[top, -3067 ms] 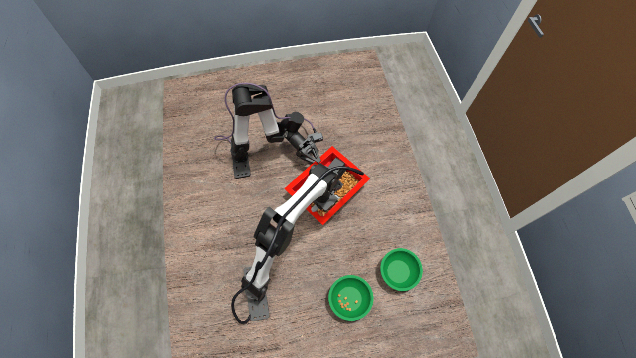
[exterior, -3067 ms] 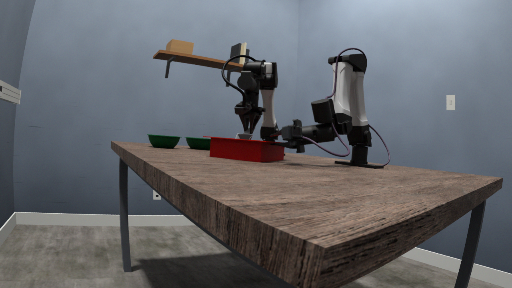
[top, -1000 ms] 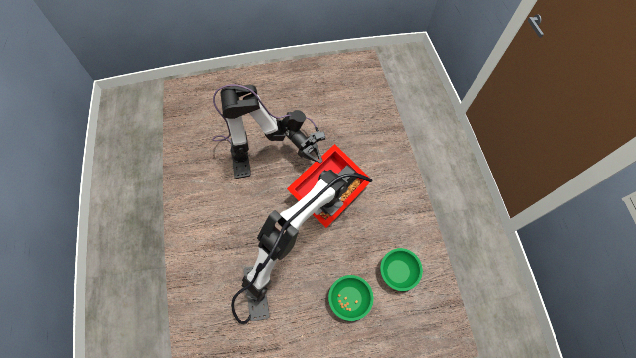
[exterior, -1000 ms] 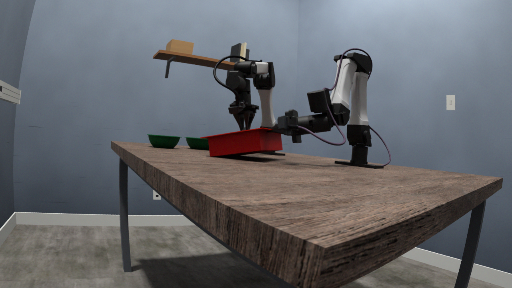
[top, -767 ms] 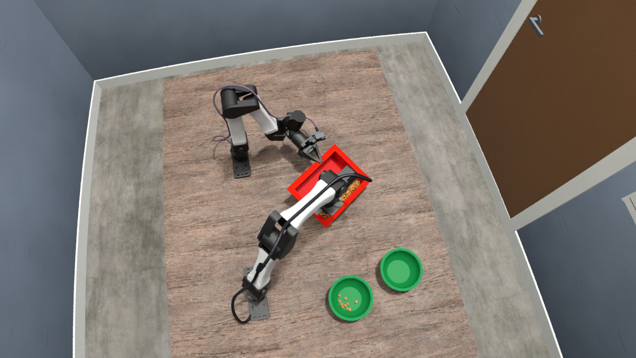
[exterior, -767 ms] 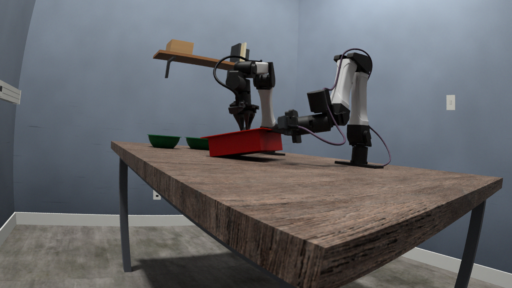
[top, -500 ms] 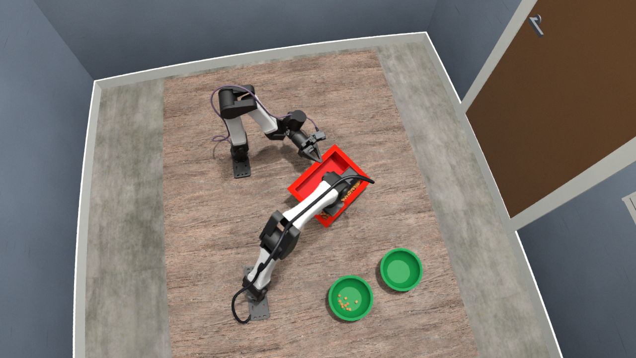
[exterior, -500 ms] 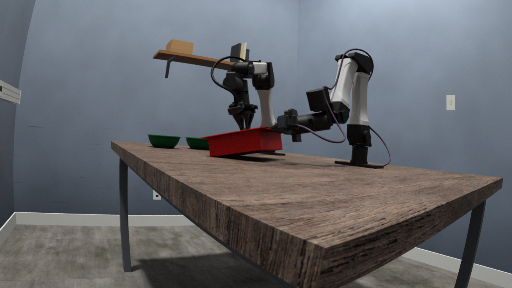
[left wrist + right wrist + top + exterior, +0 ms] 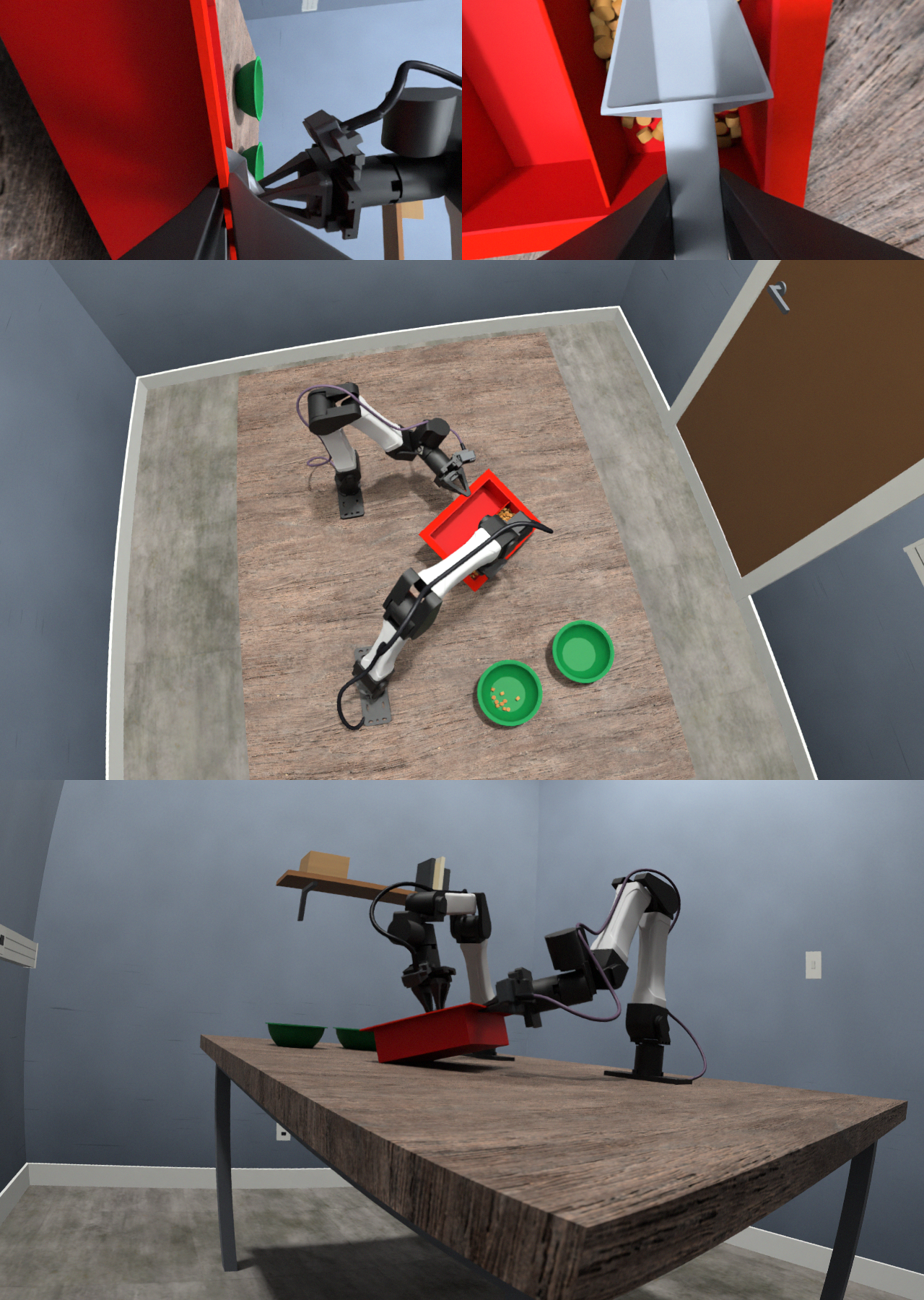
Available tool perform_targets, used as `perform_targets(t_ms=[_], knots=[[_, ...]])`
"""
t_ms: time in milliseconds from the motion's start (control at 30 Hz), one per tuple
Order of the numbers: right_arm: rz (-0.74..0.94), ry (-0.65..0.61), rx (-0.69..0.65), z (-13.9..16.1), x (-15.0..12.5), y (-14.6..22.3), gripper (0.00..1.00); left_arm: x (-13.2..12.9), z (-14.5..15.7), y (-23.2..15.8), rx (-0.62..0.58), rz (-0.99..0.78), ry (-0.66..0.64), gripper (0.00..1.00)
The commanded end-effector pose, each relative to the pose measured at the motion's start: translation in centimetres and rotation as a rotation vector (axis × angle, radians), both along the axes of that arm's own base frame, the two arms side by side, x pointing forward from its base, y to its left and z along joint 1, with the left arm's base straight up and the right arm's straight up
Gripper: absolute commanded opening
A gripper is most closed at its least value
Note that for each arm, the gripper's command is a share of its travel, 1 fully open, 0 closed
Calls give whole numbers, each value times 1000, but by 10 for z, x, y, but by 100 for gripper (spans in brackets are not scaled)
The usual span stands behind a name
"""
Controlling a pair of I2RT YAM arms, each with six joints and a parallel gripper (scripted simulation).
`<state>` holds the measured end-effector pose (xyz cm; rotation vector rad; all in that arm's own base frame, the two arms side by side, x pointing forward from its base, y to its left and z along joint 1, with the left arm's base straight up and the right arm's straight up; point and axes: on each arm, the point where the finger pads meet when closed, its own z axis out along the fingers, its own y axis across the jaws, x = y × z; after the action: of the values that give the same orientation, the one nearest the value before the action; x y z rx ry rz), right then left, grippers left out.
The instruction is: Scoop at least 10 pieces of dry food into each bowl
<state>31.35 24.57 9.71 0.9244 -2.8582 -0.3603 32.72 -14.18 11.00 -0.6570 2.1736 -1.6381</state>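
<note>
The red box (image 9: 445, 517) (image 9: 419, 1038) (image 9: 108, 90) (image 9: 794, 108) is tilted, its left-gripper side raised off the table. My left gripper (image 9: 468, 493) (image 9: 489, 1006) (image 9: 227, 186) is shut on its rim. My right gripper (image 9: 431, 1009) (image 9: 253, 196) (image 9: 695, 184) is shut on the handle of the grey scoop (image 9: 686, 54) (image 9: 236, 160). The scoop is over the food compartment; its visible basin holds no food and its front is cut off. Food (image 9: 505, 513) (image 9: 604, 12) lies around and below it. One green bowl (image 9: 517, 680) holds several pieces; the other bowl (image 9: 578, 653) is empty. Both stand upright.
The box's wide compartment (image 9: 460, 518) shows no food. The right arm (image 9: 465, 554) reaches over the box and hides part of the food compartment. The bowls stand on the wooden table (image 9: 303, 570) (image 9: 581, 1142), well apart from the box.
</note>
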Motion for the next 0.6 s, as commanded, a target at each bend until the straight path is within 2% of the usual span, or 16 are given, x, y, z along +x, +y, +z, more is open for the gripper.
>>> perform_targets(t_ms=[0, 33, 100, 133, 200, 233, 267, 333, 367, 400, 433, 567], knots=[[5, -45, 75, 26, 8, 4, 0, 8, 19, -4, 39, -15, -60, 0], [6, -52, 84, 26, 10, 5, 0, 8, 20, -5, 42, -15, -59, 0], [4, 11, 59, 5, 9, 2, 0, 9, 22, -5, 50, -15, -57, 0], [-2, -67, 56, 28, 10, 3, 0, 12, 30, 0, 27, -11, -99, 0], [-3, -79, 52, 29, 11, 4, 0, 13, 34, -1, 25, -14, -119, 0], [-5, -78, 52, 29, 11, 4, 0, 9, 26, -5, 46, -15, -60, 0], [-3, -29, 65, 11, 15, 3, 0, 10, 31, -7, 33, -26, -91, 0], [-3, -29, 65, 11, 15, 3, 0, 10, 31, -7, 33, -26, -91, 0], [3, -1, 96, 11, 10, 6, 0, 9, 25, -6, 55, -13, -48, 0], [-12, -21, 68, 12, 10, 10, 0, 10, 26, -6, 59, -13, -46, 0], [1, 1, 73, 3, 14, 4, 0, 10, 27, -7, 63, -12, -44, 0], [7, 41, 78, 5, 10, -1, 0, 12, 31, -9, 78, -12, -38, 0]])
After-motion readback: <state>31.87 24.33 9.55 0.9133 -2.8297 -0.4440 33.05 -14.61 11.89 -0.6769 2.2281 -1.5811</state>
